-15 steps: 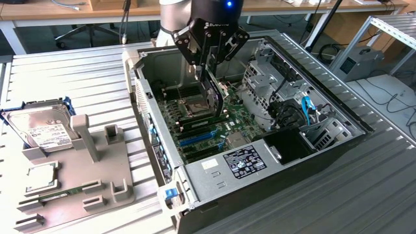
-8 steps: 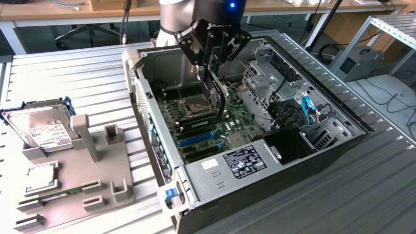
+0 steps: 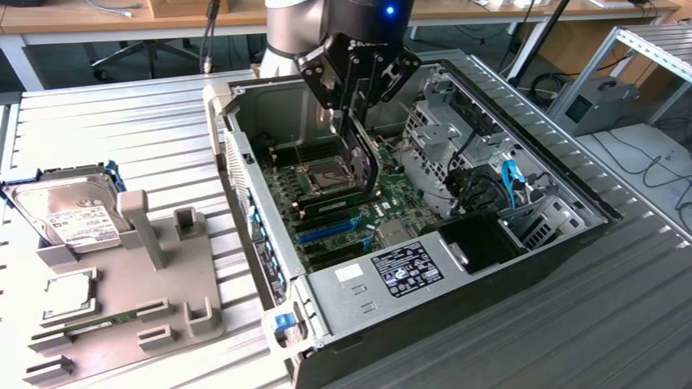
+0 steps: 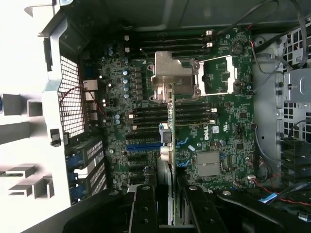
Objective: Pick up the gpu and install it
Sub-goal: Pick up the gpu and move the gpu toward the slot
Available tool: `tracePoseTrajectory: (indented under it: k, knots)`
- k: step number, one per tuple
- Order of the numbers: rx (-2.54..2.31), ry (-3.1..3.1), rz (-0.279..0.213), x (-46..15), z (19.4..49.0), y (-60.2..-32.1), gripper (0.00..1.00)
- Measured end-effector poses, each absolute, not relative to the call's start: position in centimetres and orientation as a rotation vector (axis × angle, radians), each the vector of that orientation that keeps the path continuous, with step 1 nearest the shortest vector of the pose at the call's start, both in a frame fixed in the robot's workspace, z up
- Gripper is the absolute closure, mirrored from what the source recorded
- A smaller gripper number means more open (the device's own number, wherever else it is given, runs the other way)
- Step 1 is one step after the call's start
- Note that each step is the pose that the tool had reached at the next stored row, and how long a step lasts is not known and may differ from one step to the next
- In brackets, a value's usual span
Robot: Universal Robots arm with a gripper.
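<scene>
The gpu [image 3: 359, 166] hangs upright and edge-on from the gripper [image 3: 355, 101], whose two fingers are closed on its upper edge, one on either face. Card and claw are inside the open computer case [image 3: 562, 174], above the motherboard [image 3: 390, 203]. The card's lower edge is still well above the board, across the memory slots and near the end of the blue slot [image 3: 324, 231]. To the exterior view's left of the card lies the metal-framed processor socket [image 3: 324, 174], with dark memory slots beside it. To the right, the drive cage [image 3: 438, 130] and the blue cables [image 3: 508, 182] crowd the case wall (near, but apart from the card). The power supply [image 3: 406, 267], with its white-printed label, sits at the near end of the case. Outside the case, on the exterior view's left, a grey fixture [image 3: 162, 300] stands on the ribbed table [image 3: 119, 130], with the hard drive [image 3: 70, 215] behind it, a processor chip [image 3: 67, 292] and a thin green memory stick [image 3: 92, 326]. The wrist view looks straight down the card: the gpu [image 4: 171, 116] appears as a thin green line between the gripper's [image 4: 170, 204] black fingers [image 4: 143, 208], crossing the memory slots, with the blue slot [image 4: 143, 145] just beside it. The exterior view gives the card's dark broad face and the fixture.
</scene>
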State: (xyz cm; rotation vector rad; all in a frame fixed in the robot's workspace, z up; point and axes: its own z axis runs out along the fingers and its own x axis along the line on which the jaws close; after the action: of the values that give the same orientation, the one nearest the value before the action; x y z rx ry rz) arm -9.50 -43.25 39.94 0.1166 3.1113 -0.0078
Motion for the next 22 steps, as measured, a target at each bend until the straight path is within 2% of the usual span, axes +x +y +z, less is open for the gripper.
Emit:
tracePoseTrajectory:
  k: [22]
  knots:
    - [0.117,3.111,-0.008,-8.2,39.4,-43.2,0.74]
